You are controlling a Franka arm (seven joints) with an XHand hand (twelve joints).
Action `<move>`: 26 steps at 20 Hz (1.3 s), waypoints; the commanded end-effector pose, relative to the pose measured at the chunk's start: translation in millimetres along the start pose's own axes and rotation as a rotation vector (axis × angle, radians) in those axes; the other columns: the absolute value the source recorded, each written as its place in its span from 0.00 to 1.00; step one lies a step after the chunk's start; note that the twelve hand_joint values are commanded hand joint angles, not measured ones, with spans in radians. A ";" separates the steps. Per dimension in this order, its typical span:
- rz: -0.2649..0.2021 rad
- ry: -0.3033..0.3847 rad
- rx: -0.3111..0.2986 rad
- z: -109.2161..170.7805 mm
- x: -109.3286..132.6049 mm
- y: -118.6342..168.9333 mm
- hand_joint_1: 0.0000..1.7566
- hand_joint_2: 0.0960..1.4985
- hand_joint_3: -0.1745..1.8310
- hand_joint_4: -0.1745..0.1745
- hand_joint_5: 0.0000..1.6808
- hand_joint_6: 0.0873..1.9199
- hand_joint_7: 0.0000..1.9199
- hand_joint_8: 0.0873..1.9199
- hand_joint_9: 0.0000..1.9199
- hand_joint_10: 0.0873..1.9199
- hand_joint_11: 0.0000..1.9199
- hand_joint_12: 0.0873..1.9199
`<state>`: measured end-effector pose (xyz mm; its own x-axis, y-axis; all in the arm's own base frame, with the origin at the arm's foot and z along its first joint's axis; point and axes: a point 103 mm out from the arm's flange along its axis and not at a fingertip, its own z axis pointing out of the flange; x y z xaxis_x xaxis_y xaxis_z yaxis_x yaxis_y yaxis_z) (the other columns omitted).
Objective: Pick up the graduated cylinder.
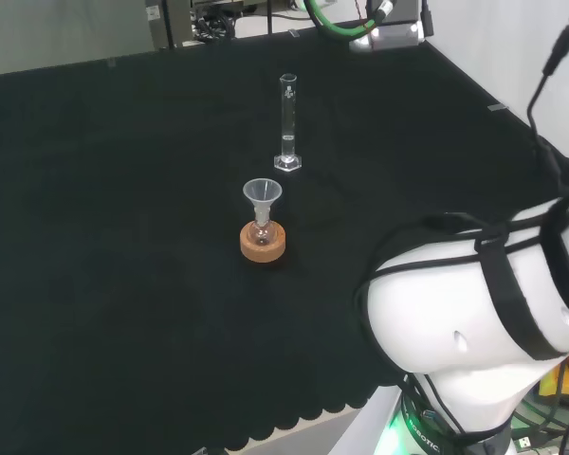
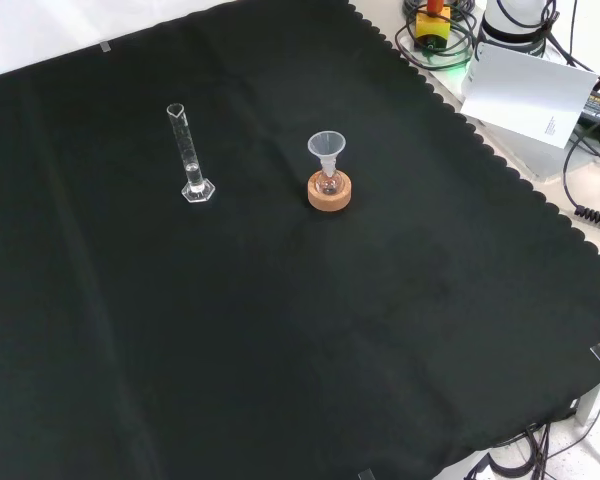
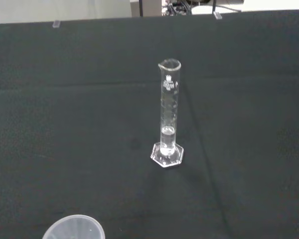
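Cylinder (image 1: 287,123) upright on black cloth (image 1: 123,237), upper centre of head view, well apart from funnel (image 1: 262,197) on cork ring (image 1: 264,242) nearer centre. Clear glass, tall, narrow, small hexagonal foot: judged light, slippery, fragile, easily tipped. Best taken mid-tube. Finger state: cannot tell.

We saw a black cloth with a scalloped edge (image 2: 450,95) covering the bench. Beyond its far side in the head view stood a pale grey wall (image 1: 62,28); a white paper sheet (image 2: 525,95) lay beside the cloth in the front view.
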<state>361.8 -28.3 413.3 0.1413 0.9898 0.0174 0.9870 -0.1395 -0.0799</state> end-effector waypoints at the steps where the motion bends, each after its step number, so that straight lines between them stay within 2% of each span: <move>1: -0.028 0.075 0.008 53.3 -32.9 62.7 0.11 0.79 0.23 0.44 0.09 0.00 0.00 0.11 0.05 0.33 0.00 0.71; 5: -0.035 0.126 -0.003 87.2 -50.6 101.5 0.17 0.75 0.21 0.44 0.09 0.00 0.01 0.13 0.06 0.33 0.00 0.71; 12: -0.038 0.206 -0.003 143.5 -65.6 154.3 0.25 0.69 0.21 0.40 0.13 0.00 0.03 0.24 0.12 0.34 0.01 0.72; 19: -0.051 0.294 0.020 185.0 -74.2 183.7 0.33 0.63 0.21 0.39 0.15 0.00 0.04 0.28 0.14 0.34 0.02 0.72; 26: -0.044 0.330 0.026 209.4 -81.7 202.2 0.38 0.60 0.21 0.39 0.13 0.00 0.02 0.28 0.12 0.33 0.02 0.72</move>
<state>481.5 -109.3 260.2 0.1423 0.9689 0.2025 0.9838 -0.1160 -0.1364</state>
